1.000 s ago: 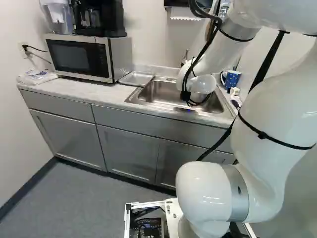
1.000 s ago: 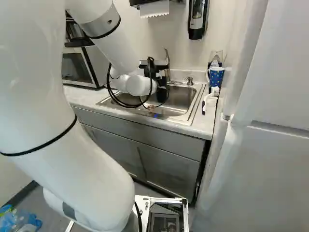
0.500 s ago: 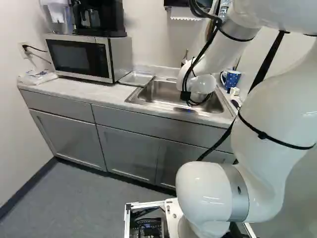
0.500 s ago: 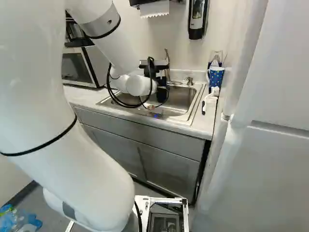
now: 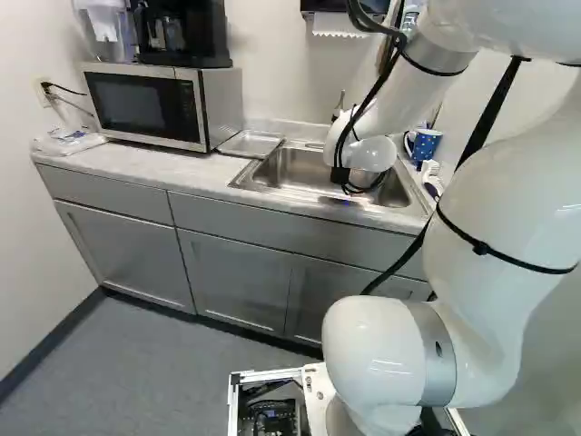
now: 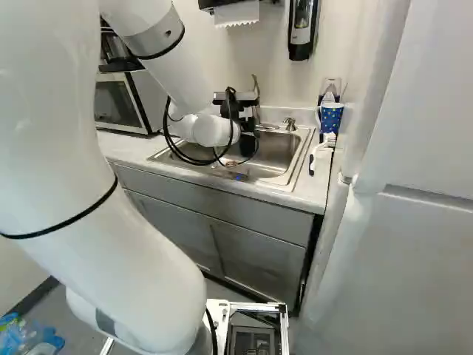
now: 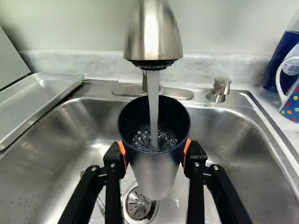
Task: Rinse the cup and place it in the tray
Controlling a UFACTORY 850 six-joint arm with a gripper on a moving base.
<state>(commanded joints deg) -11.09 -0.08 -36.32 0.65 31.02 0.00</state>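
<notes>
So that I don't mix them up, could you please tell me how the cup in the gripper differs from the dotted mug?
The metal cup is plain silver outside, while the dotted mug is blue with coloured dots. The mug has a white handle; none shows on the cup. The gripper holds the cup under running water, while the mug is beside the sink.

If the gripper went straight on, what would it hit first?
With the cup gripped, the gripper would probably meet the sink's back wall first, near the faucet base; depth is unclear.
</notes>
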